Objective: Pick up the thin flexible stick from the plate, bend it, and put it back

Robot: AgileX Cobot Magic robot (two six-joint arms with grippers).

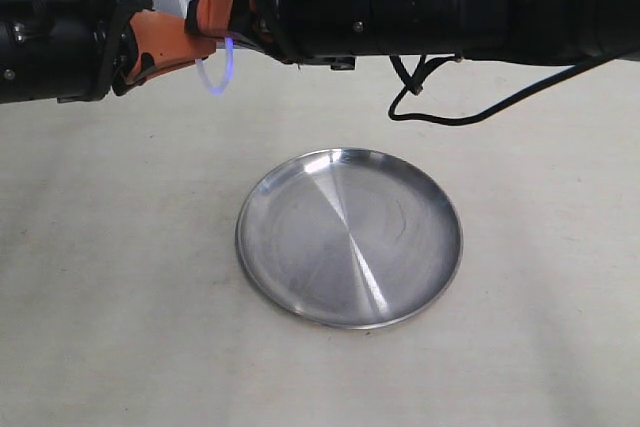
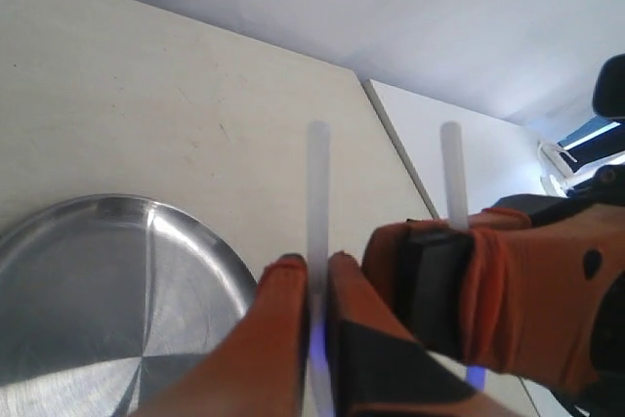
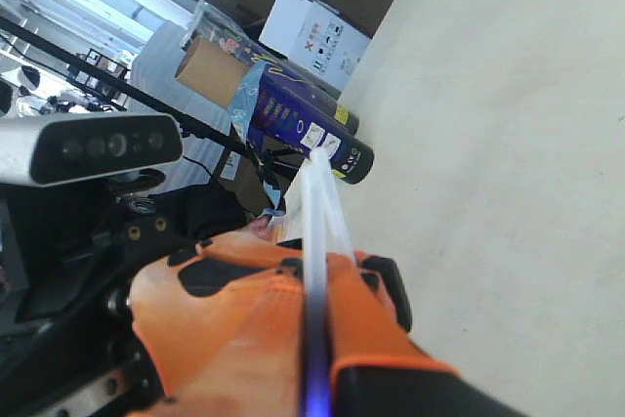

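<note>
**Bending step, judged near its end.** The thin flexible stick [image 1: 212,77] is held in the air by both grippers, far and left of the plate [image 1: 300,257]. It is folded into a narrow U, with the bluish bend hanging downward and the two limbs pointing upward. The left gripper [image 1: 205,49] is pressed together on one limb. The right gripper [image 1: 222,19], extended from the right, is pinched on the other limb. The two grippers lie just beside each other. In the left wrist view the limbs are shown nearly parallel.

The plate rests on the tabletop [image 1: 90,307], near and right of the held stick, and no part of the stick is over it. For the return, a move nearward and rightward is judged necessary. Neither gripper can be called clearly nearer the plate.

The pinch points are hidden by the orange fingers. The upper stick ends are faint against the pale background. Both arms are cut off at the frame edges. In the right wrist view the limbs run close together but can be told apart.
</note>
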